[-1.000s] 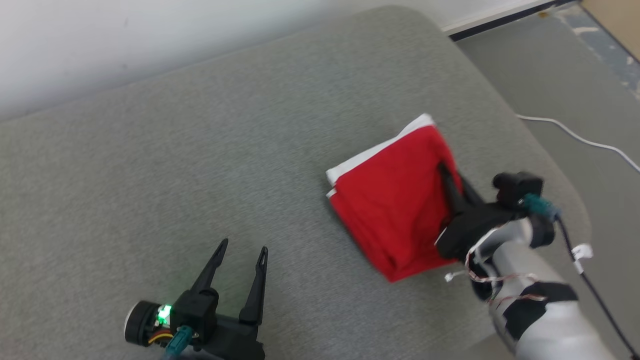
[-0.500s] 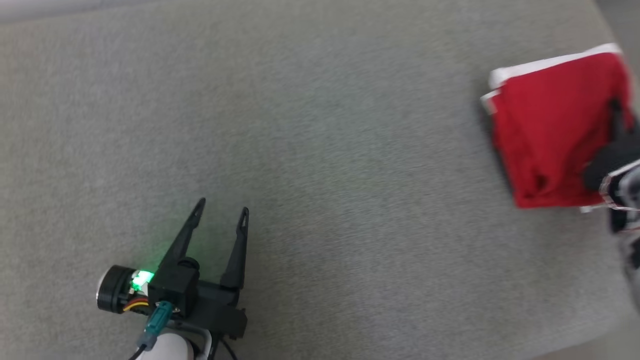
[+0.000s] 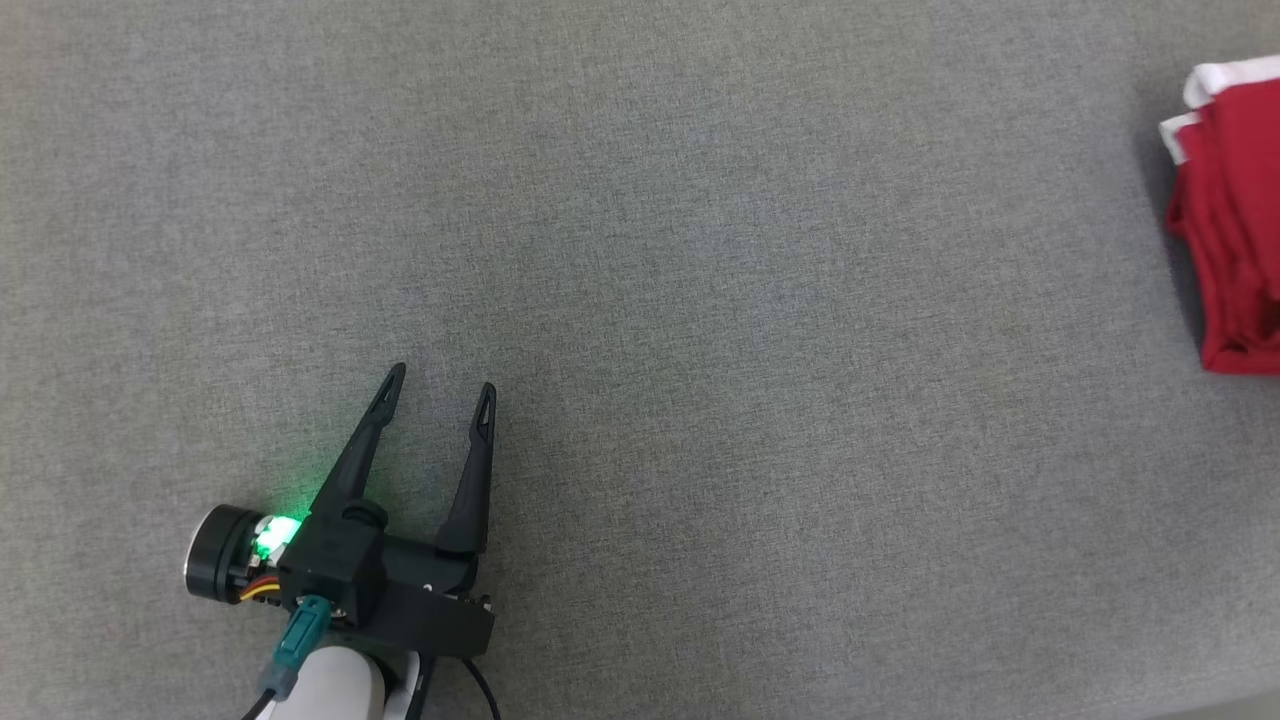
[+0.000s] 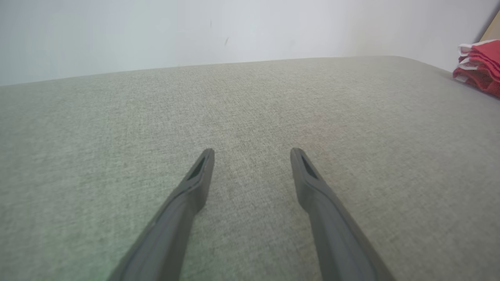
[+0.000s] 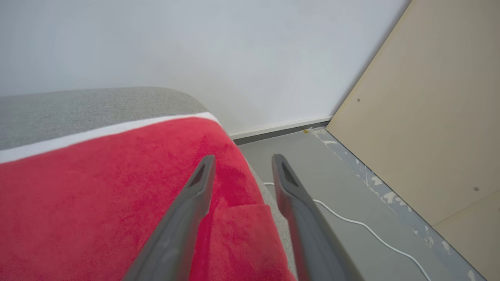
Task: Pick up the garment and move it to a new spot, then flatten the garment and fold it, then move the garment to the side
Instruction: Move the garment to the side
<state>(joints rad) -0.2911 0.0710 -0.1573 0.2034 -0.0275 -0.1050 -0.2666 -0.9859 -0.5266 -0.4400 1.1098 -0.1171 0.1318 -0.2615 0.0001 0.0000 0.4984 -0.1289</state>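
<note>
Grey cushion (image 3: pixel 700 250), folded red garment (image 3: pixel 1235 230) at your right edge.
Your left gripper (image 3: pixel 442 378) gapes empty; your right gripper (image 5: pixel 243 157) stands parted, empty, at the garment's edge.

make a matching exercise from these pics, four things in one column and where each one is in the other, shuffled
Things
1. garment
2. left gripper
3. right gripper
4. white cable

Places
A. lying on the floor
B. open above the bare grey cushion
C. folded, at the right edge of the head view
D. fingers apart over the red fabric's corner

Pairs: 1-C, 2-B, 3-D, 4-A
</note>
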